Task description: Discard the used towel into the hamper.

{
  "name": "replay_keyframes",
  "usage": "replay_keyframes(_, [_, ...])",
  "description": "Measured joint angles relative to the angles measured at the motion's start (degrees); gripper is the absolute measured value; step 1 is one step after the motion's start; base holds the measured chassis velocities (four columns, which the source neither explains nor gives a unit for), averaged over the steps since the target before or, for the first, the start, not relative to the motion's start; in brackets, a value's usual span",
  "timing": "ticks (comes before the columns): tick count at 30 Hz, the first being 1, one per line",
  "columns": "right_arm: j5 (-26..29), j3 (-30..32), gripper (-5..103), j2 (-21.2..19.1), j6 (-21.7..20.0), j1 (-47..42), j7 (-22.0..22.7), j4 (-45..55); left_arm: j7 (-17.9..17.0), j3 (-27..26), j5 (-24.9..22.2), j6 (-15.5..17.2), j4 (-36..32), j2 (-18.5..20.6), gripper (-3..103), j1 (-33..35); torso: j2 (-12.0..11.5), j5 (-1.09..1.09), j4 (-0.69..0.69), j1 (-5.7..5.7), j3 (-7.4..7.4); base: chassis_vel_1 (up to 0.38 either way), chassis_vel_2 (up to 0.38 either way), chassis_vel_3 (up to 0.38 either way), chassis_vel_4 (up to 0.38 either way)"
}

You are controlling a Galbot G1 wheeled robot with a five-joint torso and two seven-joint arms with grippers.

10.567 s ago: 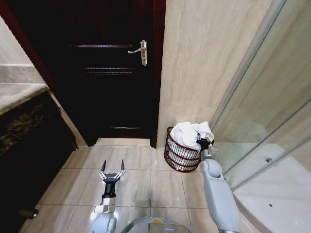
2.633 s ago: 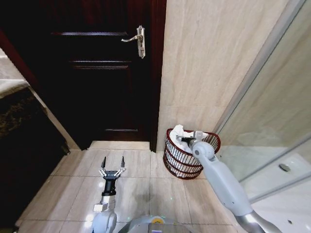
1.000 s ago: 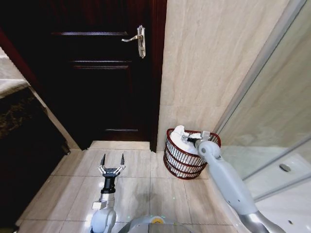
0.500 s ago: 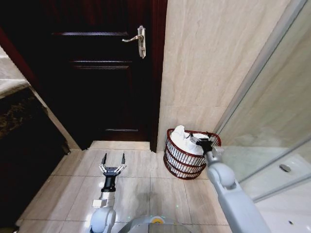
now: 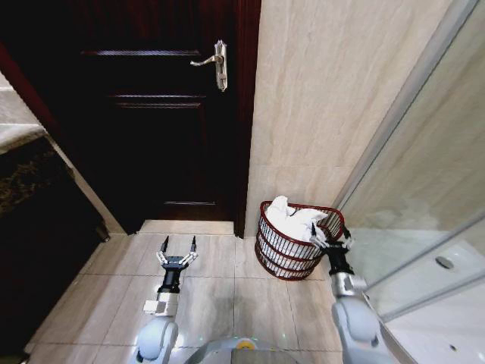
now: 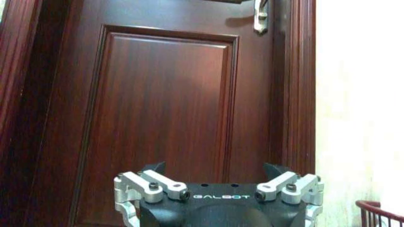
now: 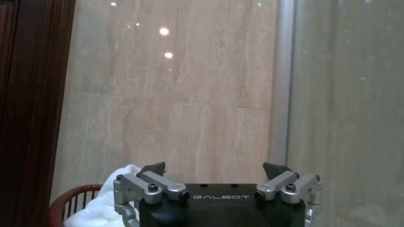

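— Where's the towel?
— I see it in the hamper, by the wall beside the door.
— Grippers?
— My right gripper hangs at the hamper's rim, fingers spread, empty. Left gripper low over the floor tiles, fingers wide.

A dark wooden door meets a beige tiled wall and tiled floor.

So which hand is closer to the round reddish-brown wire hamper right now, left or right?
The right. The right hand sits open just beside the round reddish-brown wire hamper's rim, empty. The left hand hangs open over the floor tiles in front of the dark door, well apart from it.
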Motion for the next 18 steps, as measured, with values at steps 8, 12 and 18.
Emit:
replay_keyframes(8, [-0.57, -0.22, 100, 2.08, 4.18, -7.48, -1.70, 3.46, -0.07, -2.08, -0.86, 1.74, -4.47, 0.35, 100, 3.05, 0.00, 0.00, 0.01, 0.00, 0.00, 0.000, 0.000, 0.000, 0.000])
replay_keyframes(12, [-0.18, -0.36, 100, 2.84, 4.98, -10.10, -2.50, 5.36, -0.03, -3.04, -1.45, 2.70, -6.56, 1.52, 100, 4.80, 0.00, 0.00, 0.00, 0.00, 0.00, 0.000, 0.000, 0.000, 0.000])
replay_keyframes(18, [0.25, -0.62, 100, 2.41, 3.07, -10.97, -2.00, 9.17, 0.35, -3.48, -2.02, 3.64, -9.33, 1.63, 100, 6.10, 0.00, 0.00, 0.00, 0.00, 0.01, 0.000, 0.000, 0.000, 0.000])
